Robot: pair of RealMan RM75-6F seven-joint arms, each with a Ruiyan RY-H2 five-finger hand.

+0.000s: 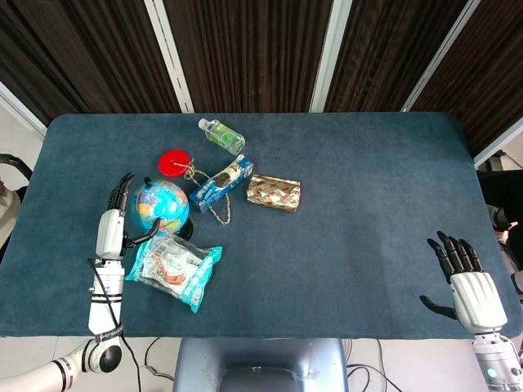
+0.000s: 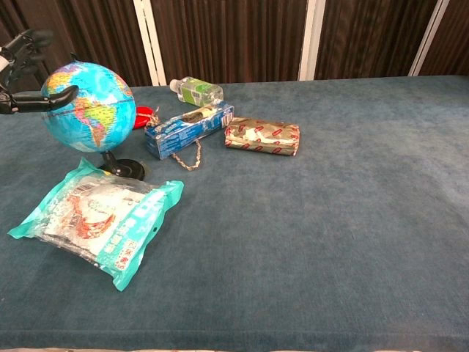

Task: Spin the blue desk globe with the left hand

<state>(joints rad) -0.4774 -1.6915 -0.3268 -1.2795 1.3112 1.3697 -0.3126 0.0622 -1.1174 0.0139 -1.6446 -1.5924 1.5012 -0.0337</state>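
The blue desk globe (image 1: 162, 204) stands upright on its black base at the left of the table, also seen large in the chest view as the globe (image 2: 91, 106). My left hand (image 1: 114, 227) is just left of it with fingers spread, and its thumb (image 2: 44, 98) lies against the globe's left side. The hand holds nothing. My right hand (image 1: 463, 282) hovers over the table's near right corner, fingers apart and empty; the chest view does not show it.
A teal snack bag (image 1: 173, 268) lies right in front of the globe. Behind it are a red disc (image 1: 173, 162), a blue box with a chain (image 1: 221, 182), a foil-wrapped packet (image 1: 274, 193) and a small water bottle (image 1: 221, 135). The table edge (image 1: 245, 335) runs along the front.
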